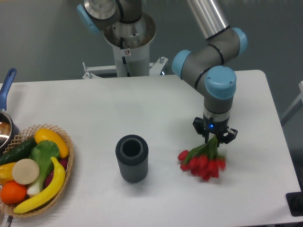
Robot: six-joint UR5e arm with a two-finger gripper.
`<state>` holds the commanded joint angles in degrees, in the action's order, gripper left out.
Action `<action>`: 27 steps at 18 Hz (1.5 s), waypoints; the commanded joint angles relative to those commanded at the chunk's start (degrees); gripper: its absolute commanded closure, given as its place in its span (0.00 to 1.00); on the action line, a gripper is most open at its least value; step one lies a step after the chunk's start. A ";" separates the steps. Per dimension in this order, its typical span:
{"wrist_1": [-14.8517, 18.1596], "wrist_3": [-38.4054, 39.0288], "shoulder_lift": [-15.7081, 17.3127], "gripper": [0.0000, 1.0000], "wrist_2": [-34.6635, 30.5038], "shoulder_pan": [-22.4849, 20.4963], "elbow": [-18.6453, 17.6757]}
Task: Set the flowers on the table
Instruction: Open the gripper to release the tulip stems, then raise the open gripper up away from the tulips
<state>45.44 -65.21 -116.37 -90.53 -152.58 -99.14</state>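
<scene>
Risk judged: flowers (202,162) could be crushed or blooms bent if pressed harder into table (94,109); roll toward edge possible if released tilted. Gripper (212,137) seen partly closed on stems, fingers still apart. Bunch held low, red heads apparently touching tabletop, right of dark cylinder (132,158); contact not certain.
</scene>
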 joint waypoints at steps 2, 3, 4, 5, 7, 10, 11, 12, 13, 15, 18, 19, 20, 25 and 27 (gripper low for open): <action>0.00 -0.96 0.17 0.26 0.00 0.00 -0.09; 0.00 -2.10 0.70 0.14 0.00 0.00 -0.26; 0.09 -3.68 1.05 0.00 -0.09 -0.09 -0.52; 0.09 -4.82 2.53 0.00 -0.09 -0.09 -0.96; 0.09 -5.19 5.61 0.00 0.00 -0.35 -1.76; 0.00 -5.10 8.78 0.00 -0.09 -0.18 -1.06; 0.00 -5.10 9.92 0.00 -0.09 -0.18 -0.88; 0.17 -5.10 11.24 0.00 0.00 -0.18 -0.79; 0.35 -5.19 12.21 0.00 0.09 -0.35 -0.79; 1.40 -6.15 14.31 0.00 -0.09 -0.79 -0.79; 8.68 -17.80 18.36 0.00 -0.09 -4.91 -0.79; 10.53 -21.93 19.50 0.00 -0.09 -6.14 -0.79; 12.90 -27.37 20.99 0.00 0.00 -8.15 -0.88; 19.50 -41.47 24.69 0.00 3.50 -15.98 -1.49; 22.48 -46.12 25.92 0.00 5.96 -20.02 -1.41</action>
<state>67.92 -111.33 -90.44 -84.56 -172.59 -100.55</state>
